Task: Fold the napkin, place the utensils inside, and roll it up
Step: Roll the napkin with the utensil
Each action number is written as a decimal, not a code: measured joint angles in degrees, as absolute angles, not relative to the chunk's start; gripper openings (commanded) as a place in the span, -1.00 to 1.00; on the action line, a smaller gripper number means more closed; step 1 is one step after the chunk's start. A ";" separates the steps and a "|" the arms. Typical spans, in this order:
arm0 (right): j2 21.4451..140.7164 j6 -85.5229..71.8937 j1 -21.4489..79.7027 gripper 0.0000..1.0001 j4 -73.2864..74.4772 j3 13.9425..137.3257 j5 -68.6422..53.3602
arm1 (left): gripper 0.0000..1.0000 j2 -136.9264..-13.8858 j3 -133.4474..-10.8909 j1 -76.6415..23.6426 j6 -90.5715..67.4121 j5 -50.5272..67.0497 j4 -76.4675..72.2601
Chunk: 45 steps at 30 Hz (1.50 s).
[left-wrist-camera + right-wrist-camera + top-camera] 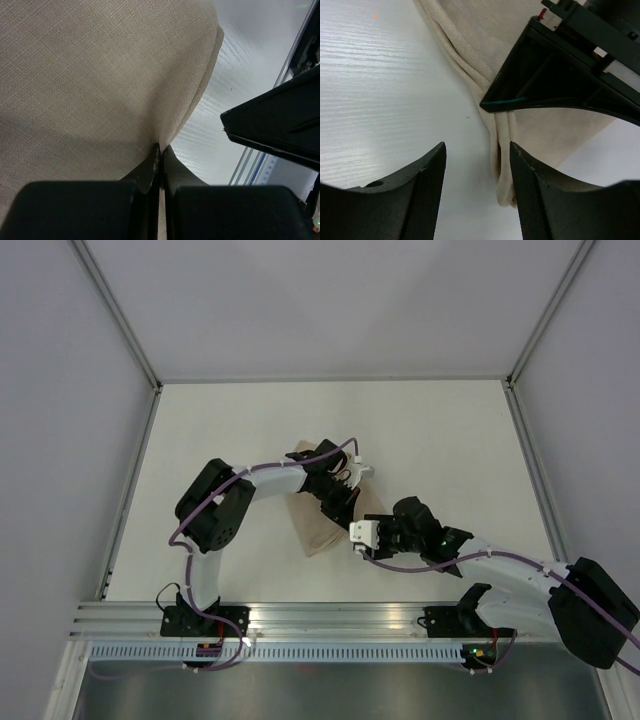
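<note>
The left end effector (160, 150) has its jaws pressed together on a pinch of the plain tan-beige woven cloth napkin (100, 75), which lies folded on the white table (440, 440). The right end effector (477, 155) stands with jaws apart, straddling the napkin's layered edge, close beside the left one. No utensil shows in any view. The risks are that closing may catch only some layers, or that the crowded end effectors may collide and drag the fold open.

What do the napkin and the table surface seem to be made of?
The napkin: woven cloth, matte beige; a fine criss-cross weave shows close up. The table: perhaps white laminate or painted wood, faintly glossy; straight grain lines show.
</note>
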<state>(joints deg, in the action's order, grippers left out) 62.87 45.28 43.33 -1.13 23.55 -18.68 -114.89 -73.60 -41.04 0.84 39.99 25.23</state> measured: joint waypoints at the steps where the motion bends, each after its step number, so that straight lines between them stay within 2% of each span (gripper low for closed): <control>1: 63.33 45.36 44.29 0.20 -2.31 22.85 -17.63 | -0.95 -115.00 -73.69 -40.95 0.84 40.27 25.34; 14: 70.72 47.16 47.16 0.17 -18.59 19.62 -8.14 | -0.95 -115.70 -73.78 -40.62 0.86 42.17 26.06; 26: 74.87 50.19 51.62 0.12 -22.13 18.35 -4.82 | -0.95 -115.70 -73.78 -40.47 0.86 42.63 26.85; 35: 80.18 53.04 54.52 -0.19 -27.33 18.35 -0.12 | -0.95 -115.70 -73.78 -40.25 0.86 42.83 27.73; 38: 81.58 53.78 54.94 -0.64 -29.26 18.35 1.34 | -0.95 -115.72 -73.78 -40.21 0.89 43.13 27.79; 41: 82.04 53.78 55.02 -0.80 -30.04 18.35 1.93 | -0.95 -115.79 -73.78 -40.18 0.91 43.27 27.79; 45: 82.06 53.82 55.05 -0.89 -29.61 18.59 2.00 | -0.94 -115.79 -73.78 -39.92 0.91 43.57 27.81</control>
<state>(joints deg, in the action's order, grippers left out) 82.06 53.82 55.05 -29.61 18.59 2.00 -115.79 -73.78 -39.92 0.91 43.57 27.81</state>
